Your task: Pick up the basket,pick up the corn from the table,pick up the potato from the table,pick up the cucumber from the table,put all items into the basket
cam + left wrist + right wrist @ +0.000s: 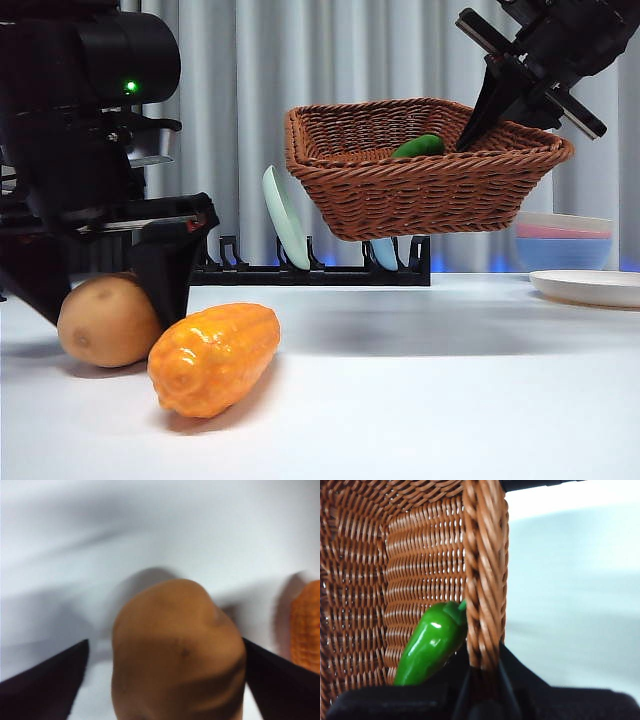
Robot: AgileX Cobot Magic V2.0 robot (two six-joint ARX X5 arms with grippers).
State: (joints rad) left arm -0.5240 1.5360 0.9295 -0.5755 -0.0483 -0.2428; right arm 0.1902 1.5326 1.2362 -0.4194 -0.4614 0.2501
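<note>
Over on the right, the right end effector is clamped onto the braided rim of the basket, one jaw inside the wall and one outside, and the basket hangs in the air well above the tabletop, tilted a little. Inside it lies the cucumber, its glossy green body resting against the inner wall just beside the pinched stretch of rim; from the right wrist camera the cucumber sits right up against the woven wall of the basket, close to the jaws. Down low on the left, the left end effector has its jaws spread wide to either side of the potato, which sits on the tabletop. In the left wrist view the potato fills the space between the two dark jaws, with a clear strip of white showing between it and one jaw; at the other jaw I cannot tell whether there is contact. The corn lies on the tabletop just beside the potato, nearer the camera, its bumpy orange side also peeking in at the edge of the left wrist view. Behind the basket stands a black dish rack with a pale plate upright in it, and further right a stack of bowls beside a flat plate.
</note>
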